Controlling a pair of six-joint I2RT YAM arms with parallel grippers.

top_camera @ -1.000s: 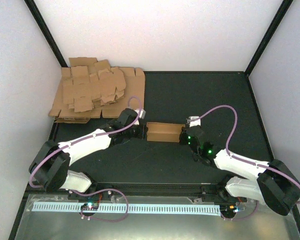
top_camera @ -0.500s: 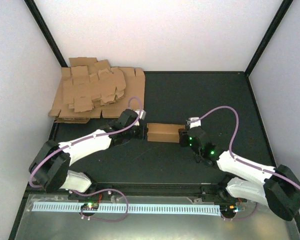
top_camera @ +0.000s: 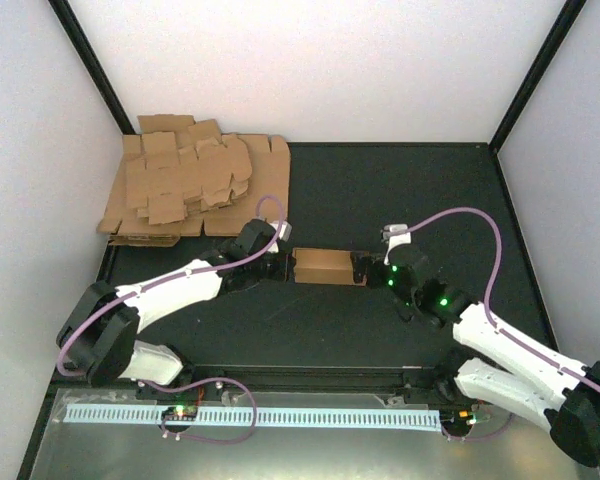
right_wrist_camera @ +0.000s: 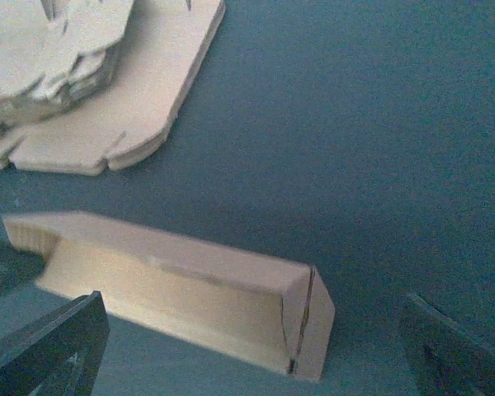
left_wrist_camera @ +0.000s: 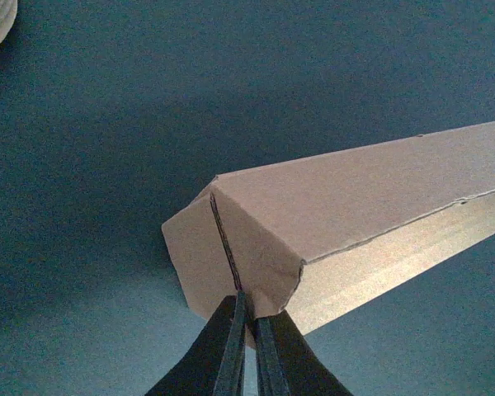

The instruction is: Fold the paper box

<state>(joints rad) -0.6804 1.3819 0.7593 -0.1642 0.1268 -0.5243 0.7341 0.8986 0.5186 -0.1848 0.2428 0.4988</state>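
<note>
Dark table (top_camera: 400, 190) bore a probably light, crushable paper box (top_camera: 323, 265).
Left jaws pinched one end flap; right jaws gaped before the other end, likely stiffest at folds.

paper box (left_wrist_camera: 355, 214): plain brown cardboard, matt, smooth faces, faint ribbing on the lit side, rough cut edges. pile of sheets (top_camera: 185, 190): same matt brown card, approx. same tone. table (top_camera: 380, 190): dark, matt, no shine. left gripper (left_wrist_camera: 246, 307): black, matt, looks like plastic. arm shells (top_camera: 175, 285): white glossy plastic. front tray (top_camera: 310, 450): bare metal w/ dull sheen.
</note>
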